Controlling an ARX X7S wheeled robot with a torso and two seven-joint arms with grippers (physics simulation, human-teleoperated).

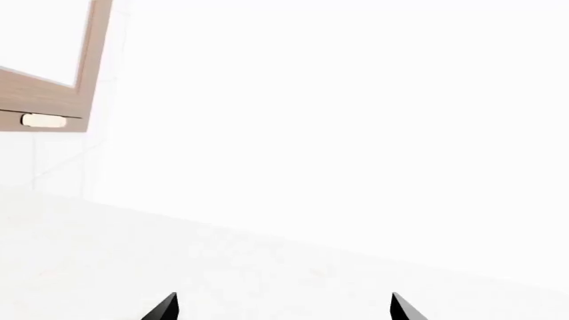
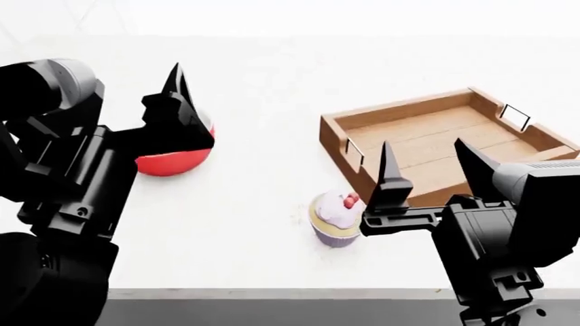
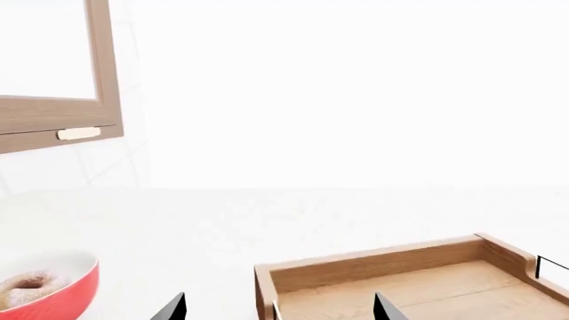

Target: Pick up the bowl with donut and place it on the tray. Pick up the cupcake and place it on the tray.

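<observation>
Both arms are raised over the white worktop (image 2: 254,88) with fingers pointing away from the robot: the left hand (image 2: 178,85) hovers in front of the bowl with its fingers spread wide and empty, and the right hand (image 2: 430,163) hovers with fingers wide and empty, just beside the cupcake and over the tray's near edge. Items counted: one red bowl (image 2: 172,161) at left holding one donut (image 3: 26,287), one cupcake (image 2: 335,217) at centre near the front edge, and one wooden tray (image 2: 435,139) at right, each standing apart on the worktop. One wall cabinet (image 3: 62,127) with a pale handle shows in both wrist views.
</observation>
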